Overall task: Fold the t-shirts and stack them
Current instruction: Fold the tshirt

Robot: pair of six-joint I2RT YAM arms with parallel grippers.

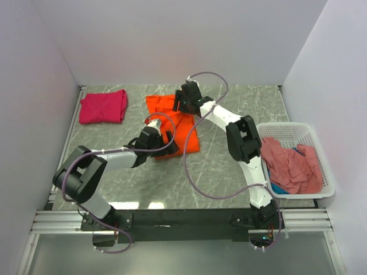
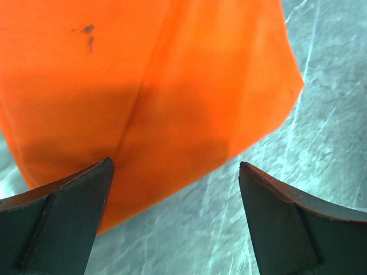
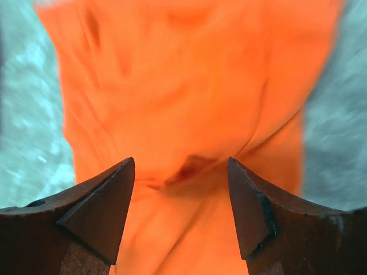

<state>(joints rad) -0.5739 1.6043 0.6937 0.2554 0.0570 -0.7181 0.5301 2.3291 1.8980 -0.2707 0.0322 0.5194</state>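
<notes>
Presently | far left: folded magenta-pink cloth t-shirt (image 1: 103, 107) on grey marbled table (image 1: 229, 166) | centre: left gripper (image 2: 175, 166) spread wide over near edge of bright orange cloth t-shirt (image 1: 188, 136); right gripper (image 3: 180, 163) jaws apart above its far part | right: crumpled dusty rose-pink shirts (image 1: 292, 166) in white plastic lattice basket (image 1: 287, 126)

Grey marbled table (image 1: 160, 183), orange t-shirt (image 1: 159, 106) lying mid-back, folded magenta t-shirt (image 1: 103, 107) back left, white basket (image 1: 285, 129) at right edge
</notes>
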